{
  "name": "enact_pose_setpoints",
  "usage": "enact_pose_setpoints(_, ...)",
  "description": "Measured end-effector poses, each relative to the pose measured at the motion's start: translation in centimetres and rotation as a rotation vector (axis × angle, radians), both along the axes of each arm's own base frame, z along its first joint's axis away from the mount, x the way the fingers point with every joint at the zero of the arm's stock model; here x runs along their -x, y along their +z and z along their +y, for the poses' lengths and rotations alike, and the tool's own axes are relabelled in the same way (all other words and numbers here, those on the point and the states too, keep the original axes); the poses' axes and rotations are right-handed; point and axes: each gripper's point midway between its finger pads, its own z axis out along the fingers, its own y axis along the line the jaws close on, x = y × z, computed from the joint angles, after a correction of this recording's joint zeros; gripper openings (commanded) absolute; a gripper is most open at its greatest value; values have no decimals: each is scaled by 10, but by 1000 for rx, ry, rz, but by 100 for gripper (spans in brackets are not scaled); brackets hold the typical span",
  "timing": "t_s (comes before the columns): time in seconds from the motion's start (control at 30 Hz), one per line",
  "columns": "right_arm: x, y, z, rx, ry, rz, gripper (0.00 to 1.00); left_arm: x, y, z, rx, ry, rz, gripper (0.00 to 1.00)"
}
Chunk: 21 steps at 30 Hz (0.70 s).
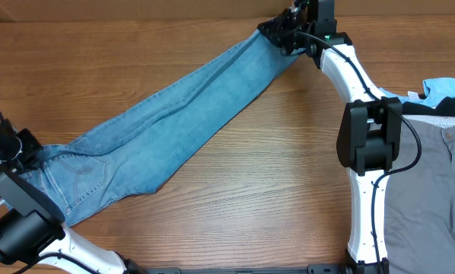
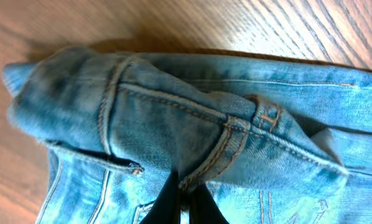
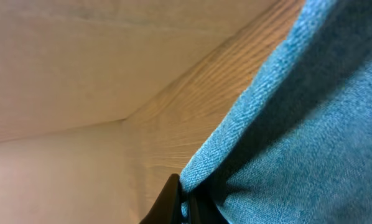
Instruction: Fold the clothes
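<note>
The worktop is brown wood with a pronounced grain running roughly along its width. In the right wrist view, a plain pale panel rises behind its far edge, just beyond the right fingers.

The jeans are held up off the worktop at both ends, stretched out in one long strip. Their long axis runs diagonally between the two sets of fingers. The waistband end sits at the left fingers, at the near left. The leg end points to the right fingers, at the far side. The legs lie one upon the other, so you see a single narrowing band. A stitched back pocket faces up just beside the left fingers.

Note the state of the fingers:
- The left fingers are clenched on the waistband. The denim bunches and folds over directly ahead of them, beside a belt loop.
- The right fingers are clenched on the edge of the leg end. The cloth rises out of them and fills the view to their right.

A grey garment and a sky-blue garment lie on the worktop well apart from both sets of fingers, on the right fingers' side.
</note>
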Motion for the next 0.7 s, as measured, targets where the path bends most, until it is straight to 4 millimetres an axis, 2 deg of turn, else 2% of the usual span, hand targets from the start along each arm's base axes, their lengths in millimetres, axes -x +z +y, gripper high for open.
enact_pose_setpoints(0.1, 0, -2, -1, -4, -11, 19, 4, 4, 10, 14, -13, 59, -31, 4)
enact_pose_setpoints(0.17, 2, -7, -3, 5, -25, 46, 9, 12, 18, 22, -19, 107, -47, 4)
enact_pose_setpoints(0.23, 3, -10, -4, 13, -35, 64, 21, 17, 21, 25, -20, 123, -51, 7)
enact_pose_setpoints(0.27, 4, -13, -5, 17, -41, 75, 31, 18, 22, 26, -20, 131, -53, 17)
enact_pose_setpoints(0.3, 4, -14, -6, 26, -43, 77, 46, 19, 22, 27, -21, 135, -53, 23)
enact_pose_setpoints(0.33, 4, -16, -7, 35, -43, 78, 51, 19, 22, 27, -21, 140, -53, 30)
enact_pose_setpoints(0.37, 6, -20, -8, 47, -46, 92, 52, 19, 22, 27, -21, 137, -54, 43)
enact_pose_setpoints(0.43, 10, -25, -10, 69, -36, 103, 49, 17, 22, 27, -22, 142, -59, 48)
enact_pose_setpoints(0.6, 35, -51, -22, 168, 17, 198, 49, 15, 22, 25, -18, 140, -67, 47)
enact_pose_setpoints(0.7, 49, -68, -45, 240, 17, 266, 53, 14, 22, 25, -15, 140, -70, 46)
